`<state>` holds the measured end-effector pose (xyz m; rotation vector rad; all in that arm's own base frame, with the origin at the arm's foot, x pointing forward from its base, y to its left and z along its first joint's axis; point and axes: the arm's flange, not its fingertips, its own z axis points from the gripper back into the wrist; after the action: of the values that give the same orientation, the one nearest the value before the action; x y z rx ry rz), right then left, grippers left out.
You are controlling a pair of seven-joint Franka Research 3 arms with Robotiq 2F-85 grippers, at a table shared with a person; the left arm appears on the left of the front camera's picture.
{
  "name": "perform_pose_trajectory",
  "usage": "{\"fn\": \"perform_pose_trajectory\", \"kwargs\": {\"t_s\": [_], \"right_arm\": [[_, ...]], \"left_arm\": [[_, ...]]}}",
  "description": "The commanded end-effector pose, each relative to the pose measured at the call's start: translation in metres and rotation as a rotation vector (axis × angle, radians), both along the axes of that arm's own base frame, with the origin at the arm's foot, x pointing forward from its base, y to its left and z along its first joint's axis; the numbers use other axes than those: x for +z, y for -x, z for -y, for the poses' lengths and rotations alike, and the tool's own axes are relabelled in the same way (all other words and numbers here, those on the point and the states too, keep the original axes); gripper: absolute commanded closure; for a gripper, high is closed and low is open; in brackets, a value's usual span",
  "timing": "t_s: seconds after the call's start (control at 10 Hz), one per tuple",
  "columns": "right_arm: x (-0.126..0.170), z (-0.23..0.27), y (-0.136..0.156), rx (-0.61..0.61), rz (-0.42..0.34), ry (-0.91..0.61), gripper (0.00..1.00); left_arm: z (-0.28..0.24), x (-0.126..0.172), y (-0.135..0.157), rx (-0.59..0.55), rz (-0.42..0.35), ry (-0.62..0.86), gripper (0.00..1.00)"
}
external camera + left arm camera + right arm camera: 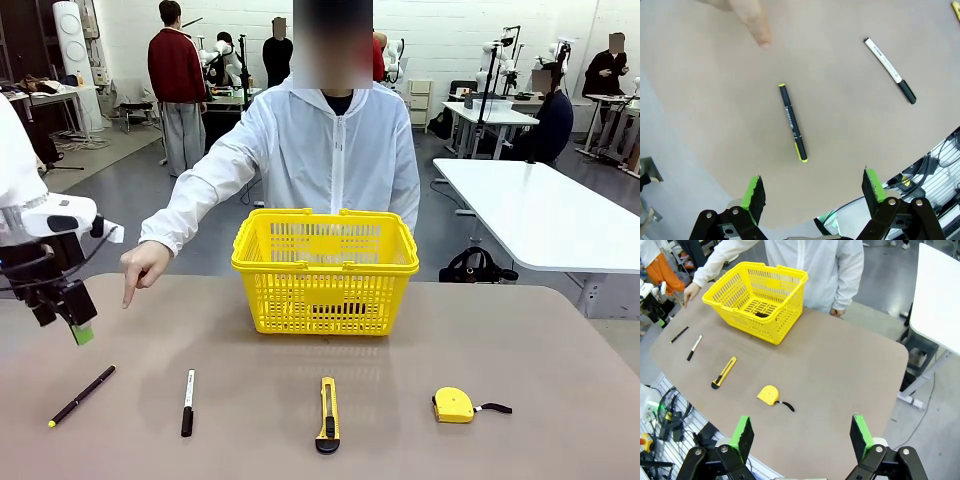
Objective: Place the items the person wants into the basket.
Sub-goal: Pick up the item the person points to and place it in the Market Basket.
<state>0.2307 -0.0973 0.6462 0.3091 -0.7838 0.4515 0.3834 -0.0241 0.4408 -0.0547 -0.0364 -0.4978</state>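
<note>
Left gripper [812, 179] wide open, empty, above pen [792, 122]

No legible text; faint print on black pen [792, 122] barrel, unreadable.

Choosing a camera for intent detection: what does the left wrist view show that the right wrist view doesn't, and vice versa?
Left wrist view: nothing on the table that the right wrist view lacks.
Right wrist view: the open right gripper, the bright yellow lattice-sided plastic basket, the small rounded yellow tape measure with its black strap, and the person's white jacket.
Both: the open left gripper hovering over the table's edge, the slim black pen with a yellow tip, the white-barrelled black-capped marker, the person's pointing hand and the beige table.
</note>
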Motion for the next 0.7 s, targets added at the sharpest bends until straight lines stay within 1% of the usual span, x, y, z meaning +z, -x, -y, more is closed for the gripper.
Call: {"fn": "perform_pose_trajectory", "kwargs": {"t_s": [0.0, 0.2, 0.4, 0.6], "right_arm": [[0.002, 0.001, -0.002, 0.007, -0.002, -0.004, 0.00], [0.002, 0.001, -0.002, 0.007, -0.002, -0.004, 0.00], [0.002, 0.001, -0.002, 0.007, -0.002, -0.004, 0.00], [0.002, 0.001, -0.002, 0.007, -0.002, -0.004, 0.00]], "left_arm": [[0.005, -0.023, 0.005, -0.054, -0.010, 0.028, 0.00], [0.006, -0.043, -0.002, -0.064, -0.021, 0.002, 0.00], [0.005, -0.067, -0.006, -0.040, -0.048, 0.016, 0.00], [0.004, -0.082, -0.014, -0.037, -0.036, 0.003, 0.00]]}}
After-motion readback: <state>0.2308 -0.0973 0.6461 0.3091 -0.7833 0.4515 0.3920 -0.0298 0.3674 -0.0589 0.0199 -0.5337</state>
